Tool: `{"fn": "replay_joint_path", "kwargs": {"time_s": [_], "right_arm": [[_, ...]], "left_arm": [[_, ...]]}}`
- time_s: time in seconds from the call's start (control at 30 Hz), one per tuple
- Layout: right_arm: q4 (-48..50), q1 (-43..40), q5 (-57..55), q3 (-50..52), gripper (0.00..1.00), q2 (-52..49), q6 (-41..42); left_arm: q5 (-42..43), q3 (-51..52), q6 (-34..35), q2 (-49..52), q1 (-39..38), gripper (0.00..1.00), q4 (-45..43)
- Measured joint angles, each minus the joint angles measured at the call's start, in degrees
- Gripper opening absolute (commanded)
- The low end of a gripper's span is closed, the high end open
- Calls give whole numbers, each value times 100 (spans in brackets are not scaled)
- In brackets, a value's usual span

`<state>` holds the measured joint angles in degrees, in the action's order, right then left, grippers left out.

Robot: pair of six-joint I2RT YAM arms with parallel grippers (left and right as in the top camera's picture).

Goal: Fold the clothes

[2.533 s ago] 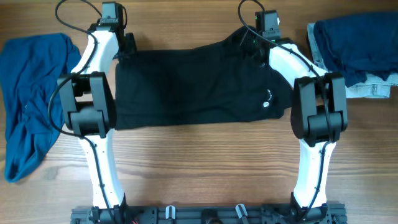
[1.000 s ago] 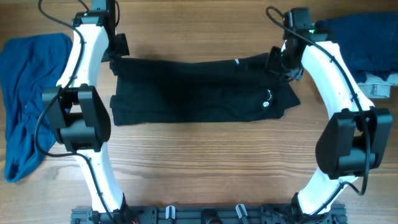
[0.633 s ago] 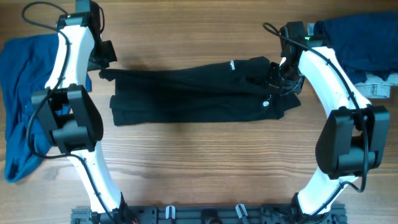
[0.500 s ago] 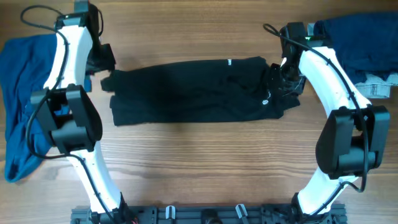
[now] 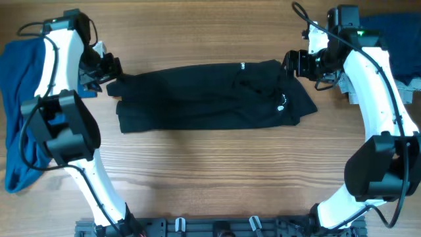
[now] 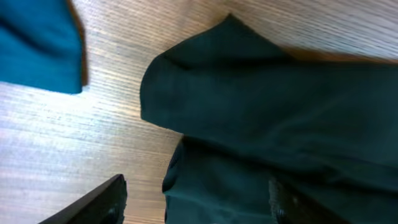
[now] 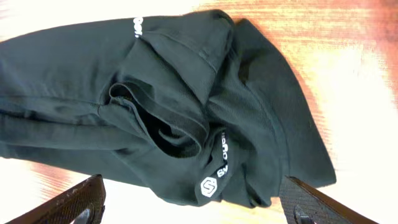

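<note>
A black top (image 5: 210, 95) lies folded into a long band across the middle of the table, white logo (image 5: 281, 108) near its right end. My left gripper (image 5: 108, 68) hovers at its left end, open; in the left wrist view its fingers (image 6: 102, 200) stand wide apart over the black top (image 6: 280, 124) with nothing gripped. My right gripper (image 5: 295, 64) is at the right end, open too. Its fingers (image 7: 81, 200) spread well clear above the bunched black top (image 7: 161, 99) and the logo (image 7: 209, 186). A bright blue garment (image 5: 26, 112) lies crumpled at the far left.
Dark blue clothes (image 5: 395, 39) are piled at the back right on a pale denim piece (image 5: 409, 89). The blue garment's corner (image 6: 37, 43) shows close to the black top's left end. Bare wooden table (image 5: 210, 178) stretches in front of the top.
Both grippers opened and let go of the black top's ends. The fold's upper layer dropped flat onto the lower one. Each arm drew back outward from the garment.
</note>
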<state>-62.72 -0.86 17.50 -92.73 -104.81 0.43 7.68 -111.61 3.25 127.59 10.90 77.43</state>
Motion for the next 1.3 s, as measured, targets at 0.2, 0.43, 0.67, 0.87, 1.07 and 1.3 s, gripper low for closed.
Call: {"fn": "replay_joint_path", "kwargs": {"time_s": [0.2, 0.43, 0.67, 0.87, 1.07, 1.3], "right_arm": [[149, 0, 50, 0, 93, 0, -79], [149, 0, 50, 0, 92, 0, -79], [111, 0, 50, 0, 93, 0, -76], [83, 0, 50, 0, 94, 0, -76], [105, 0, 50, 0, 94, 0, -70], [57, 0, 50, 0, 94, 0, -52]], "left_arm": [[470, 872, -455, -4, 63, 67, -584], [717, 1941, -472, -177, 76, 68, -1379], [1134, 2997, -442, -769, 125, 86, -2863], [1543, 3077, -177, -835, 304, 92, -3134], [1364, 3073, -160, -828, 393, 79, -3165], [553, 3073, -470, -835, -52, 66, -3375]]}}
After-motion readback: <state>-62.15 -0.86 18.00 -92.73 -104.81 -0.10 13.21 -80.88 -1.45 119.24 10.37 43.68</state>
